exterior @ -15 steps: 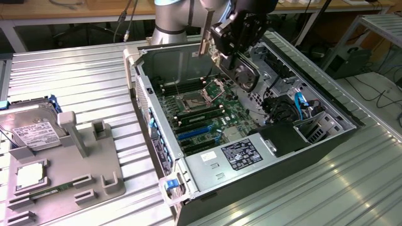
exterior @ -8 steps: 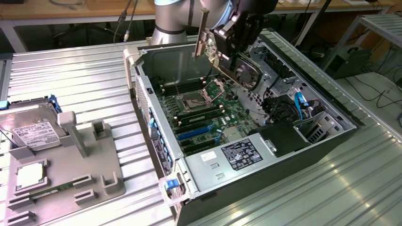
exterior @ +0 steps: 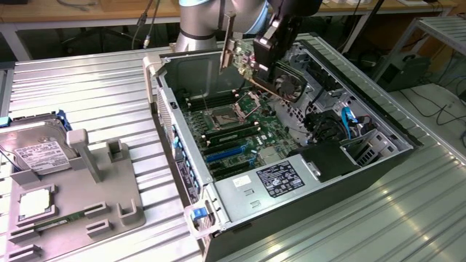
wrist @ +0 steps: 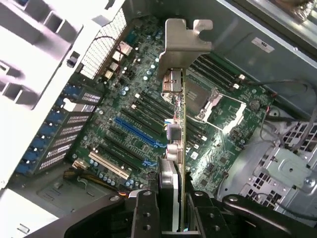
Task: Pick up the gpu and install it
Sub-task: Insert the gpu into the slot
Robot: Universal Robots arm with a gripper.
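Observation:
The gpu [exterior: 280, 79], a green card with a black fan block and a silver end bracket [exterior: 227, 43], hangs tilted above the open computer case [exterior: 378, 144], over the far end of the motherboard [exterior: 233, 128]. My gripper [exterior: 268, 52] is shut on it from above. In the wrist view the gpu [wrist: 177, 119] appears edge-on, its bracket [wrist: 184, 42] away from me, clamped between my black fingers [wrist: 143, 210] of the gripper [wrist: 171, 201]. Below the card lie the blue expansion slots [wrist: 136, 130], apart from it.
On the exterior view's left a grey fixture [exterior: 109, 191] holds a silver hard drive [exterior: 36, 153], a processor [exterior: 33, 203] and a memory stick [exterior: 65, 219]. Inside the case are the power supply [exterior: 280, 180], drive bay cables [exterior: 348, 123] and processor socket [exterior: 222, 119].

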